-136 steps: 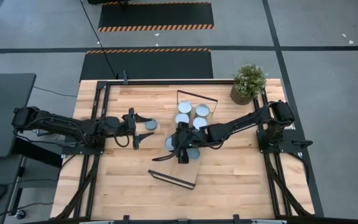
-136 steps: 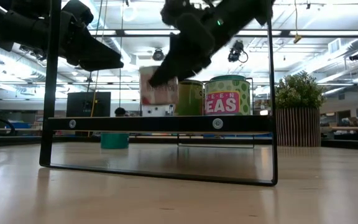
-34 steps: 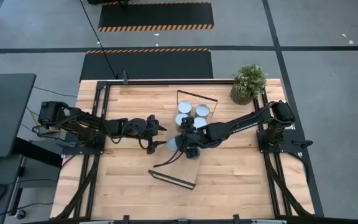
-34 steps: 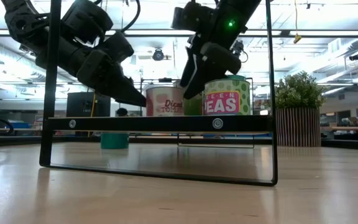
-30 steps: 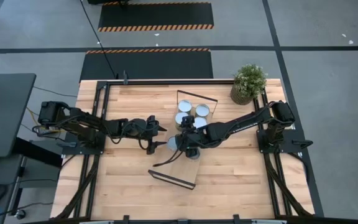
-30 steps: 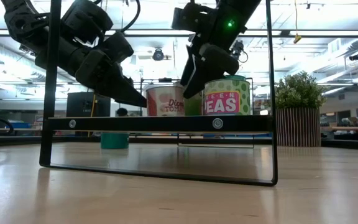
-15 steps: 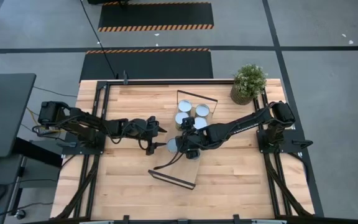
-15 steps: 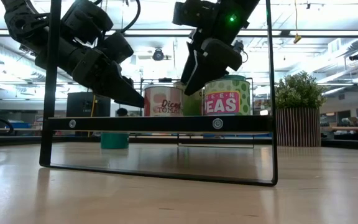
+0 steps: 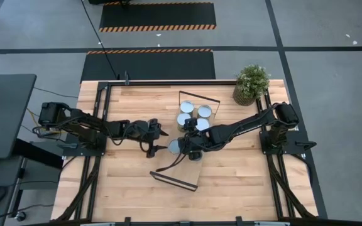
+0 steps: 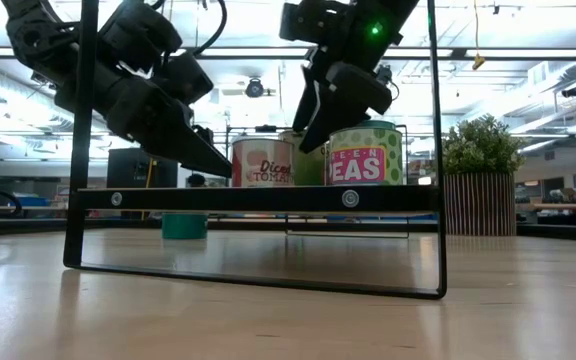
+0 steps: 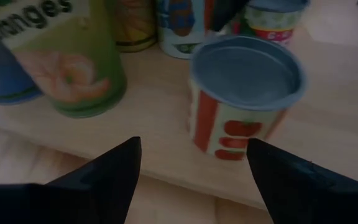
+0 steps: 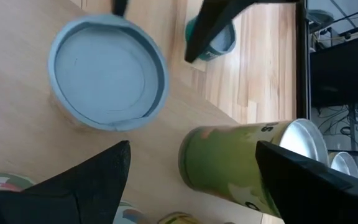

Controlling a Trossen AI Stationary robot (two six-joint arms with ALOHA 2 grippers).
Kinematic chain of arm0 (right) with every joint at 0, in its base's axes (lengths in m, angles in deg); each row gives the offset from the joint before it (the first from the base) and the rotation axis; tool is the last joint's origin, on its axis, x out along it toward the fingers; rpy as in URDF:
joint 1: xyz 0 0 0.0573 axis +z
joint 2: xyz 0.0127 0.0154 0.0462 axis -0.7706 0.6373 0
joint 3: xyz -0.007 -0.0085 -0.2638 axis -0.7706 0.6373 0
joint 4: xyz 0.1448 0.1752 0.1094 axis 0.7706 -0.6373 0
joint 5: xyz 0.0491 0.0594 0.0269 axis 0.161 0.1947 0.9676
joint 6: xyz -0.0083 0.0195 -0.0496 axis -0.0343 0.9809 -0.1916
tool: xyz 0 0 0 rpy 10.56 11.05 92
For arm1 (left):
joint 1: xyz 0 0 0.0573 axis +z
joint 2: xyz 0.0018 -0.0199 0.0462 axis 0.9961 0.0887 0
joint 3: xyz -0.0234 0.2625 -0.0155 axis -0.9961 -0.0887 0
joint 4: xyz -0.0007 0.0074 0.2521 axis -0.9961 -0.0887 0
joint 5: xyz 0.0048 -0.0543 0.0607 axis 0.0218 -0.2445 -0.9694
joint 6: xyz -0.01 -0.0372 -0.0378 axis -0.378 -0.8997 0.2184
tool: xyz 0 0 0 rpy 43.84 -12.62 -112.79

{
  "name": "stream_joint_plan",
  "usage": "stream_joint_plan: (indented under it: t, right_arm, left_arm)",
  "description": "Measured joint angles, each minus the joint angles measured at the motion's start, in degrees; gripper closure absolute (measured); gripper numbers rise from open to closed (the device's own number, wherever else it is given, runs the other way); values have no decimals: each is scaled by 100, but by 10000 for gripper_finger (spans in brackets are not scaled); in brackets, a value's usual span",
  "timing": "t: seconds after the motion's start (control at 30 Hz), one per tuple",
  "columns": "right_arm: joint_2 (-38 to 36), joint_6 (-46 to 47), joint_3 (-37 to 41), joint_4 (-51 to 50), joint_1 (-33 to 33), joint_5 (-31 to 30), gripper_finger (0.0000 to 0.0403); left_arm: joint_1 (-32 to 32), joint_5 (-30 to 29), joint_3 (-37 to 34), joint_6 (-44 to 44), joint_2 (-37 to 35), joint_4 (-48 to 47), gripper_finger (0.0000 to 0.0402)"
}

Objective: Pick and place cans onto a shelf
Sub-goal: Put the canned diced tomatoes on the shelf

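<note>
The tomato can (image 11: 244,93) stands on the shelf (image 11: 328,143), just ahead of the left gripper (image 11: 191,163), whose fingers are apart. It should back straight out, not brushing the can.

the overhead view is evenly lit and sharp, with only soft, short shadows under the arms on the table (image 9: 231,182). the table-level view looks into bright ceiling lights (image 10: 528,52) in the room behind, so both arms read as dark silhouettes and the near tabletop is soft. the left wrist picture is dim and blurred, its fingers (image 11: 98,180) black shapes. the right wrist picture is brighter, with its fingers (image 12: 92,186) out of focus.
</note>
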Motion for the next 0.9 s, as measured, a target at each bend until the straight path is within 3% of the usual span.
stream_joint_plan:
  t: [0.23, 0.9]
  right_arm:
    - [-58, -136, -7, 123, 154, 11, 49]
    - [-182, -256, -4, 215, 452, -38, 49]
  left_arm:
    - [62, -590, 0, 17, 0, 110, 104]
    - [-58, -208, 0, -49, 0, 365, 104]
